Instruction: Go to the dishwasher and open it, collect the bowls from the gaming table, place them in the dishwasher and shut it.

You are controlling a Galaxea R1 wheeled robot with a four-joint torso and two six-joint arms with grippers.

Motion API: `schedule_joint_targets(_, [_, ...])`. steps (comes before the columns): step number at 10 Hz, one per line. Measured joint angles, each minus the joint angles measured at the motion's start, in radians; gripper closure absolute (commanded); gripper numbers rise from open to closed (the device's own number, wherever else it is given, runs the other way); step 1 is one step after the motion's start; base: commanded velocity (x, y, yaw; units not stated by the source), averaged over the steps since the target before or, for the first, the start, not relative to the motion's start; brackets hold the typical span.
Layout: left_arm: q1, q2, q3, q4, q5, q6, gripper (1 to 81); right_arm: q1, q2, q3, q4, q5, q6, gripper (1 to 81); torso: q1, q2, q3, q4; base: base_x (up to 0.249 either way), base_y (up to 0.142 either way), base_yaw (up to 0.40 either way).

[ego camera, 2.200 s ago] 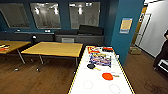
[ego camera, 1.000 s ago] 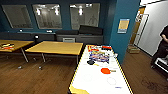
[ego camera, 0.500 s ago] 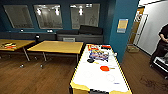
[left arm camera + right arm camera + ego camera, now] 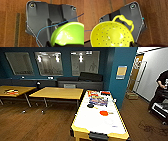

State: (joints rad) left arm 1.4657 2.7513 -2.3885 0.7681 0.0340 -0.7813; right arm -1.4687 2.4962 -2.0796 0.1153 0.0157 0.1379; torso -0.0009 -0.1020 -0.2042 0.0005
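An orange-red ping-pong paddle (image 4: 103,113) lies on the white-topped desk (image 4: 100,124) ahead, past mid-length, with game boxes (image 4: 98,100) beyond it. Each arm seems already loaded: a green bowl (image 4: 70,35) sits at the left end effector, and a yellow holed bowl (image 4: 110,35) with a loop handle at the right, though neither grasp can be made out. Drive steadily, keeping both bowls level above the wood floor (image 4: 32,124) and clear of the desk's edge.

No lettering can be read, neither on the game boxes (image 4: 98,100) nor on the wall notice (image 4: 121,72).
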Motion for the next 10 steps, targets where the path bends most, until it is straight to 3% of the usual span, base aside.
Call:
schedule_joint_targets(3, [0.001, 0.000, -0.009, 0.002, 0.000, 0.000, 81.1, -0.007, 0.027, -0.060, -0.016, 0.000, 0.000, 81.1, 0.000, 0.000, 0.000, 0.000, -0.127, 0.000, 0.000])
schedule_joint_targets(10, [0.001, 0.011, -0.010, 0.003, -0.001, 0.000, 81.1, -0.011, 0.066, -0.070, -0.038, -0.002, 0.000, 81.1, 0.000, 0.000, 0.000, 0.000, -0.119, 0.000, 0.000])
